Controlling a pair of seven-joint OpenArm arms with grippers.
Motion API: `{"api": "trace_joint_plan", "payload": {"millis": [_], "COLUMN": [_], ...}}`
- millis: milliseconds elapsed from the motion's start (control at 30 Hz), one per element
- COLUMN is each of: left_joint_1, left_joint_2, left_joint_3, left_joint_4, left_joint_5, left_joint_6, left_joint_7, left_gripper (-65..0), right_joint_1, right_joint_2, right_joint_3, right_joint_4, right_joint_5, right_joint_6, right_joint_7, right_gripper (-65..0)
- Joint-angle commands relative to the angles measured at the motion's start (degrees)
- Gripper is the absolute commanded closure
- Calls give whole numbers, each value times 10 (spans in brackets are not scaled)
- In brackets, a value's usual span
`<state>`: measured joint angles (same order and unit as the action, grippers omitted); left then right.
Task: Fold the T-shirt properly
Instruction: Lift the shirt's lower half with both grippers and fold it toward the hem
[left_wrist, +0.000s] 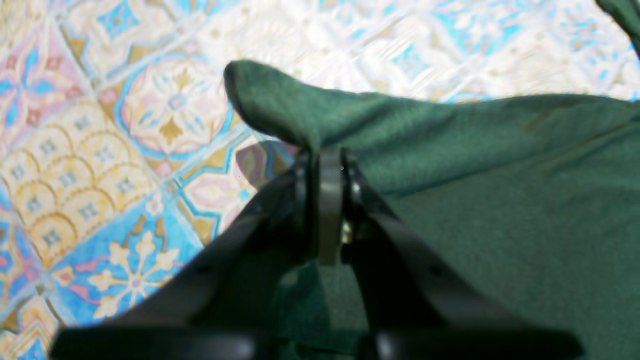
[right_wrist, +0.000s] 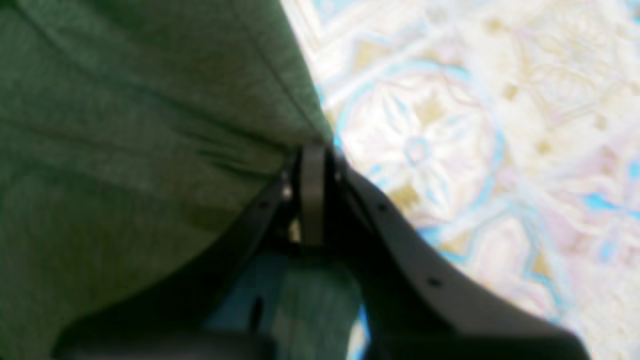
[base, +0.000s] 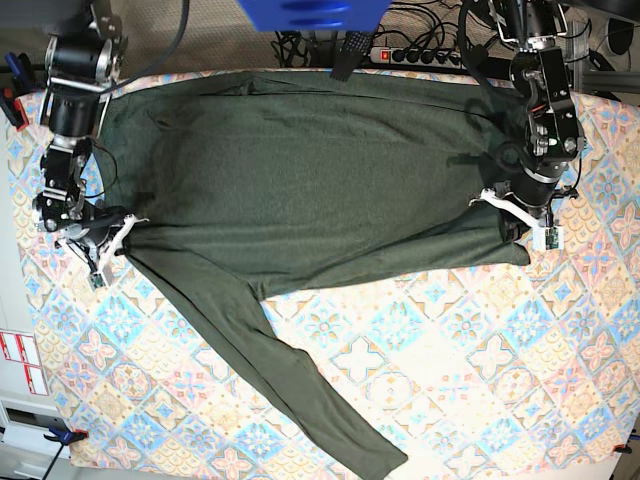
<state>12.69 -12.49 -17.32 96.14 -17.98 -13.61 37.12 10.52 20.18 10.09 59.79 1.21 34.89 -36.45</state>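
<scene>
The dark green T-shirt (base: 300, 170) lies spread across the patterned table, with one long sleeve (base: 270, 370) trailing toward the front edge. My left gripper (base: 503, 212) is at the shirt's right edge. In the left wrist view it (left_wrist: 327, 160) is shut on a raised fold of the green fabric (left_wrist: 500, 175). My right gripper (base: 112, 232) is at the shirt's left edge. In the right wrist view it (right_wrist: 312, 152) is shut on the edge of the fabric (right_wrist: 125, 125).
A colourful tiled tablecloth (base: 450, 350) covers the table. A power strip (base: 420, 55) and cables lie along the back edge, beside a blue object (base: 310, 12). Both arm bases stand at the back corners.
</scene>
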Motion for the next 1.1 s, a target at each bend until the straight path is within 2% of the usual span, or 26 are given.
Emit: {"api": "trace_joint_plan", "payload": {"millis": [0,67,200,333,500,667,867,1067], "left_joint_1": [0,5,20,37,51,66,94,99], "left_joint_2": [-7,-8,-32,-37,-42,-70,-88,-88], "left_joint_3": [-2,-2,-2,-21,-51,-58,-58,-58], "left_joint_4": [14,15,15,25,41,45,49,47], "left_joint_5": [0,-2,-4,-4,-4,-4,-27,-26], "left_joint_6": [-2,-2,-2,-2,-2,-3,-3,-3], "left_joint_7": [-11,-11,-15,-16,-16,-13,-13,-12], "left_gripper": [0,0,0,0,0,0,0,0], "right_joint_1": [1,-20,-51,-98,-147,-190,-241,-277], "right_joint_2": [9,9,9,10,10,10,9,9], "right_joint_3": [2,2,2,2,2,3,54,68], "right_joint_4": [30,72,147,201,254,289,312,329], "right_joint_5": [8,31,93,124,127,125,127,127], "right_joint_6": [2,2,2,2,2,2,2,2], "right_joint_7": [4,-10,-47,-56,-55,-52,-54,-52], "right_gripper": [-2,-2,-2,-2,-2,-2,0,0]}}
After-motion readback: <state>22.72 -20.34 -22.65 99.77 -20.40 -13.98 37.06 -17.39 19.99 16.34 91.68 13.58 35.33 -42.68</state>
